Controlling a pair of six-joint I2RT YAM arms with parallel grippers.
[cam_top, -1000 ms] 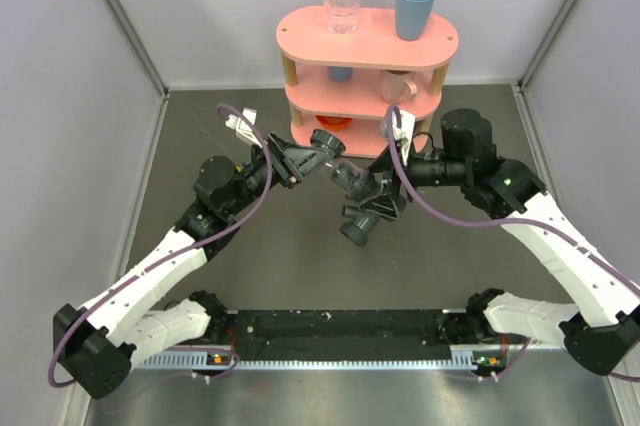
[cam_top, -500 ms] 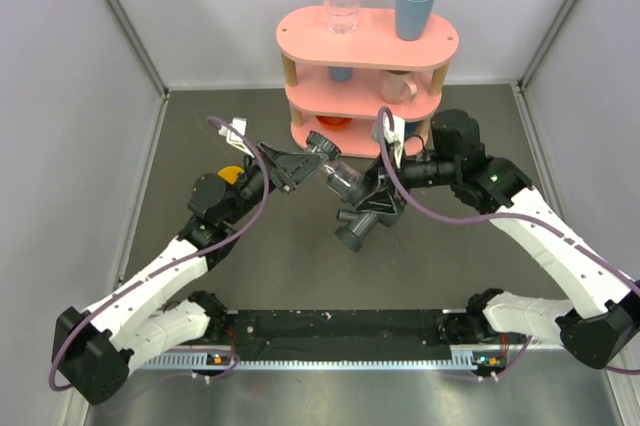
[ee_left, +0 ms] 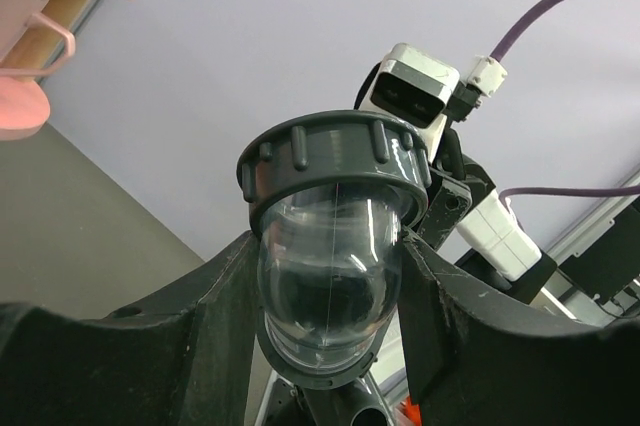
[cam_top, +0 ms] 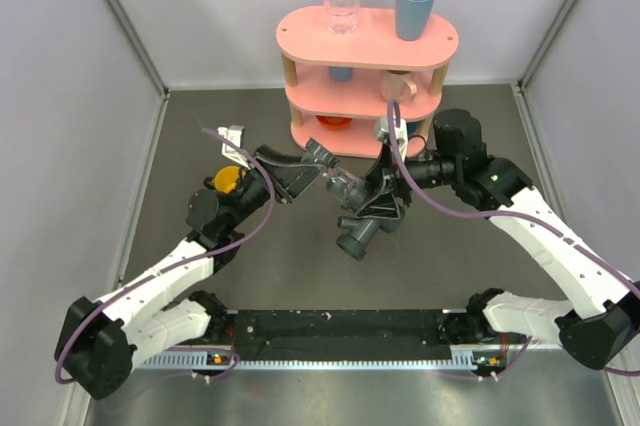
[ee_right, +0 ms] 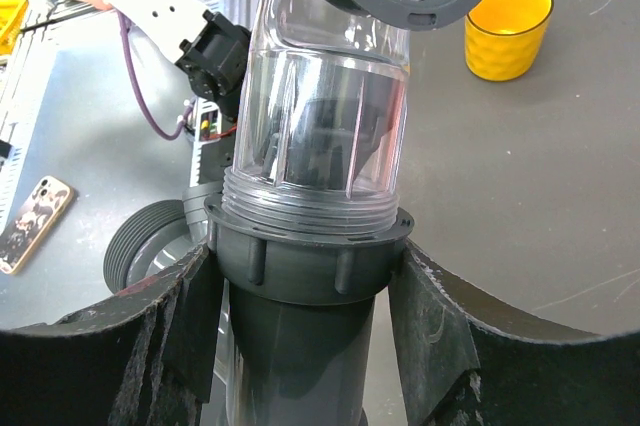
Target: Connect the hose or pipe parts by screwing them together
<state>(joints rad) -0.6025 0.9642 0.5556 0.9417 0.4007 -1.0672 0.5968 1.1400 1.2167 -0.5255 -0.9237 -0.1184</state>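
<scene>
Above the table's middle, the translucent smoky tube (cam_top: 342, 184) and the dark grey T-shaped fitting (cam_top: 358, 236) meet end to end. My left gripper (cam_top: 320, 168) is shut on the tube; in the left wrist view the tube (ee_left: 325, 266) sits between both fingers (ee_left: 200, 316), its dark ribbed collar (ee_left: 335, 161) just beyond them. My right gripper (cam_top: 368, 201) is shut on the fitting. In the right wrist view both pads (ee_right: 430, 306) press the fitting's ribbed nut (ee_right: 305, 266). The tube's threaded end (ee_right: 320, 136) sits in that nut.
A pink three-tier shelf (cam_top: 300, 41) stands at the back, with a clear glass (cam_top: 341, 4) and a blue cup (cam_top: 414, 8) on top. A yellow cup (cam_top: 228, 178) stands on the table beside the left arm. Grey walls close in both sides.
The right jaws have closed in on the fitting. The left gripper and the joined parts have shifted slightly, uncovering more of the yellow cup.
</scene>
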